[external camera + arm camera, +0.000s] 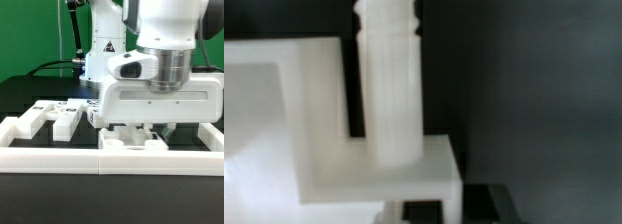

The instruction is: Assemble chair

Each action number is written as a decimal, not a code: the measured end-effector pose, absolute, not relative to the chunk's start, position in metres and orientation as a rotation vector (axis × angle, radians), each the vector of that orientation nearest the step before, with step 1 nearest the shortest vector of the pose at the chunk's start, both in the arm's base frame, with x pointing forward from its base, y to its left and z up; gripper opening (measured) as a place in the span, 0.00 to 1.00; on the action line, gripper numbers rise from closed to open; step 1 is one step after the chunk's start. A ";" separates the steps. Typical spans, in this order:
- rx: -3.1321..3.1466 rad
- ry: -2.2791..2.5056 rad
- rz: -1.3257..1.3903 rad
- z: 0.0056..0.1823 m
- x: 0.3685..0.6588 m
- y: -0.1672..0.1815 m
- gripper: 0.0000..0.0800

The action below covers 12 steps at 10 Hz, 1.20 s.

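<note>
In the exterior view my gripper (pixel 140 128) hangs low at the front middle of the table, just behind the border wall, with its fingers down among white chair parts (pixel 128 140). Two more loose white chair pieces (pixel 42 115) (pixel 68 120) lie toward the exterior view's left. The wrist view is filled by a white blocky chair part (pixel 375 170) with a round white post (pixel 384 80) standing against it, beside a broad flat white piece (pixel 274 110). The gripper (pixel 425 213) shows dark at the frame's edge, shut, with the white part's thin wall between the jaws.
A low white border wall (pixel 60 155) runs along the table's front edge, right under the hand. The table top (pixel 30 90) is black. The arm's white base (pixel 100 60) stands behind the parts, with cables beside it.
</note>
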<state>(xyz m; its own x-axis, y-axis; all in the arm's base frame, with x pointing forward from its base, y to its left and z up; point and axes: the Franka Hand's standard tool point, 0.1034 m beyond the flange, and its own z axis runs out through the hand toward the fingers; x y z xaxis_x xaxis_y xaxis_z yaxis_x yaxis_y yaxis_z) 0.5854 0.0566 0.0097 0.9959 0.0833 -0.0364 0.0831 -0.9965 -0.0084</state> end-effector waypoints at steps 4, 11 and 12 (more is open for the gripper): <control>-3.129 -0.117 0.070 0.015 0.587 0.101 0.04; -3.119 -0.176 0.068 0.019 0.590 0.127 0.04; -3.119 -0.174 0.071 0.018 0.590 0.127 0.04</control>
